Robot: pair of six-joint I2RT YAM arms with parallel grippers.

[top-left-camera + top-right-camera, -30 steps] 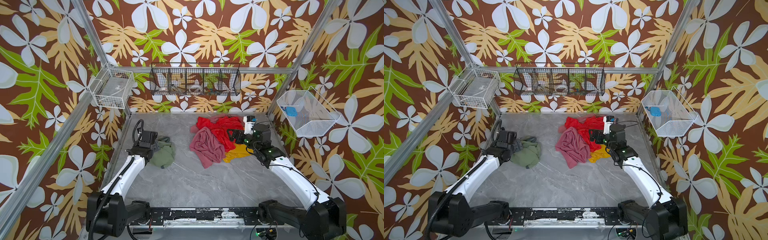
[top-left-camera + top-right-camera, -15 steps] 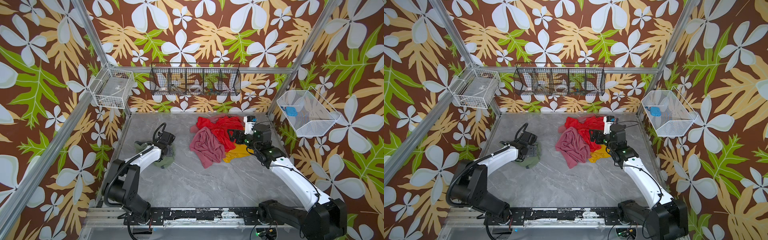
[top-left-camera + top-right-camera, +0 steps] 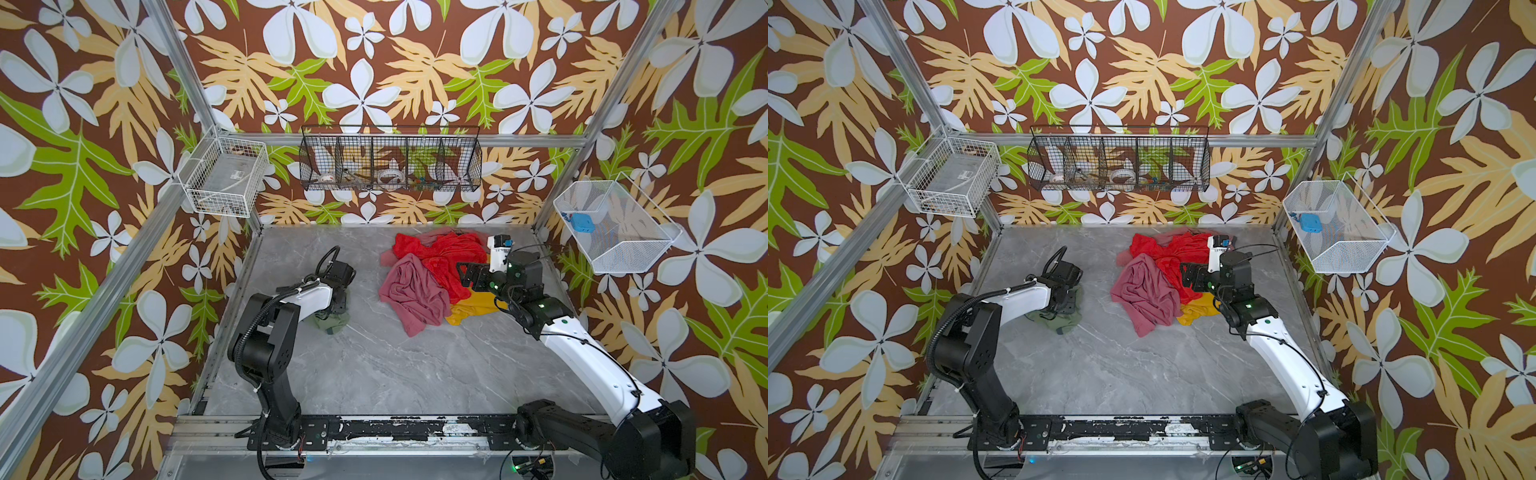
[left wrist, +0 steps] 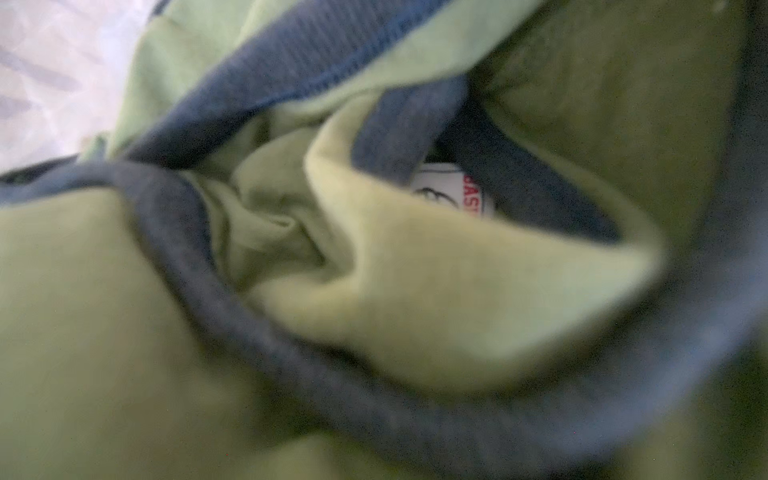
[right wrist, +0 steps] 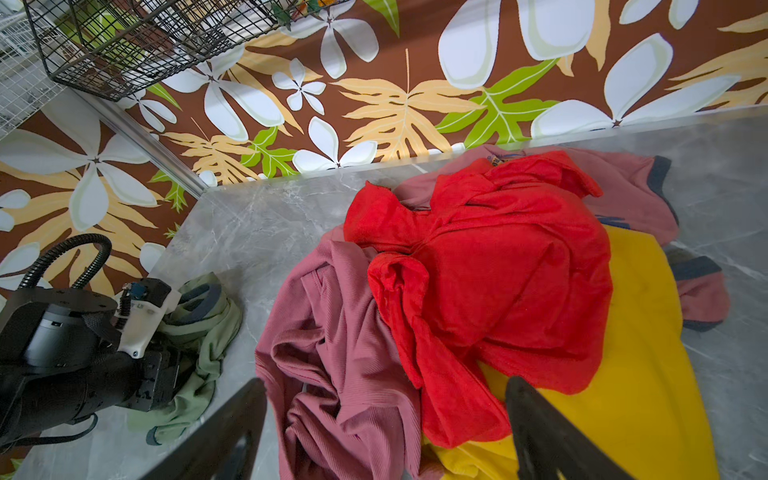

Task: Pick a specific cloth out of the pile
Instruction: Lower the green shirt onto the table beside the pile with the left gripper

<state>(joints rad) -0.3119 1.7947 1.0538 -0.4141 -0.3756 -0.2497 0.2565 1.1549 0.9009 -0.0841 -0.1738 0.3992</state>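
Apart from the pile (image 3: 411, 286), cloth (image 3: 331, 325) under left claw (image 3: 338, 302)

On table (image 3: 374, 365): pile (image 3: 415, 286). Left of pile, well apart: cloth (image 3: 332, 323), w/ left gripper (image 3: 340, 301) on top of it. Just right of pile, over its edge: right gripper (image 3: 463, 275). Behind pile, on wall: long rack (image 3: 390, 158). Further right of pile, on side wall: mesh basket (image 3: 615, 232).

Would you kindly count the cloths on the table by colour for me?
Sage-green cloth: 1
Bright red cloth: 1
Mustard yellow cloth: 1
Dusty pink: 2, apparently (ribbed cloth, dark-trimmed cloth)
Total: 5
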